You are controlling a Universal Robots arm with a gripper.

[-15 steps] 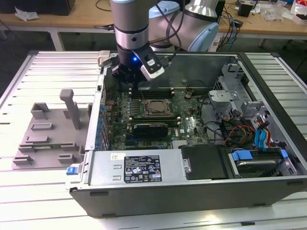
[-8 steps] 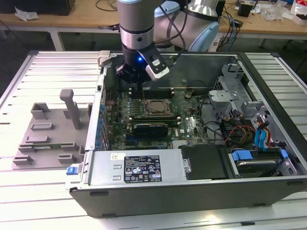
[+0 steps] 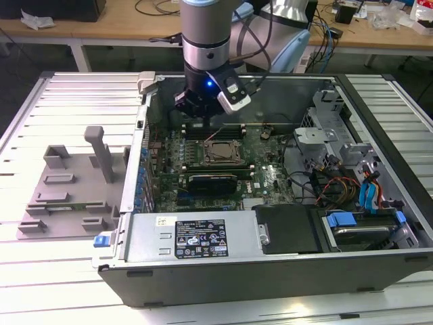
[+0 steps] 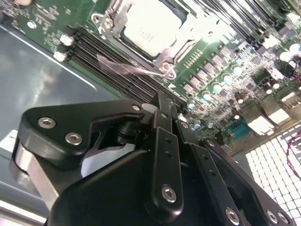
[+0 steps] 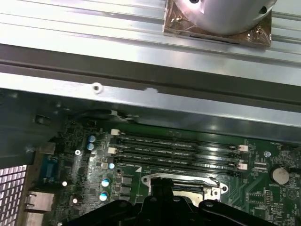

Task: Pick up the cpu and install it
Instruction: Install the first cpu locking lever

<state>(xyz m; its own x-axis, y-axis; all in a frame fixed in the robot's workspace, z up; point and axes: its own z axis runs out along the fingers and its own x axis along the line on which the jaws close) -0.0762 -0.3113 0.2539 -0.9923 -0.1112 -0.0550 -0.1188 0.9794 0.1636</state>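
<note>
Exterior view: my claw [image 3: 200, 108] hangs inside the open computer case [image 3: 284, 271], low over the memory slots [image 3: 203, 130] and just beyond the socket [image 3: 221, 153] as that camera sees it. Second wrist view: claw drawn fully together, fingertips [image 4: 162, 106] meeting, nothing gripped between them. The first wrist view agrees, with the two tips pressed side by side. The cpu [image 4: 150, 27] lies flat in the socket, silver top up, metal frame around its edges. Glare is strong there, so the frame may or may not be clamped down. Claw near the cpu but apart from it, no contact. Grey tray [image 3: 67, 183] sits on the desk [image 3: 61, 277] at the exterior view's left of the case, well apart from me.
</note>
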